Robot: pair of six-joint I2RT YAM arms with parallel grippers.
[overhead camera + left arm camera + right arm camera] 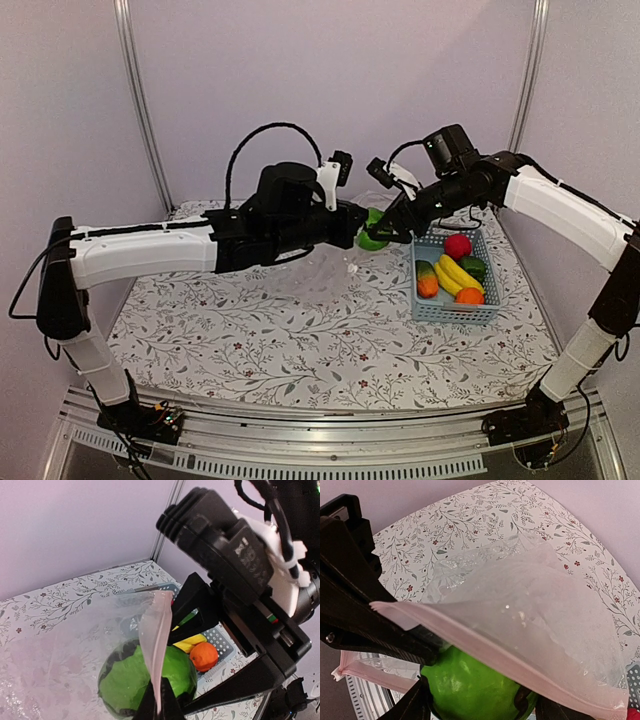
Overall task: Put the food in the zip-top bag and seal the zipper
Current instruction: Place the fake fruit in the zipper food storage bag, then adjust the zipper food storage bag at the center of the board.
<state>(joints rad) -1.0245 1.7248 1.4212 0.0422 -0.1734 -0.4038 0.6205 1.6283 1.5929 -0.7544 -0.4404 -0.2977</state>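
Note:
My right gripper [383, 233] is partly open around the green round fruit [372, 236] at the mouth of the clear zip-top bag [325, 268], above the table. In the right wrist view the fruit [470, 690] sits between my fingers [477, 702], just under the bag's pinkish zipper strip [495, 652]. My left gripper [352, 224] is shut on the bag's mouth edge and holds it up. In the left wrist view its fingertips [160, 702] pinch the strip [157, 640], and the fruit [125, 680] shows through the plastic.
A light-blue basket [488, 312] at the right holds a red apple [457, 245], yellow bananas [456, 273], an orange [469, 296], a carrot-like piece [427, 281] and a dark green piece [473, 266]. The flowered tablecloth [250, 340] covers the table. The two grippers are very close together.

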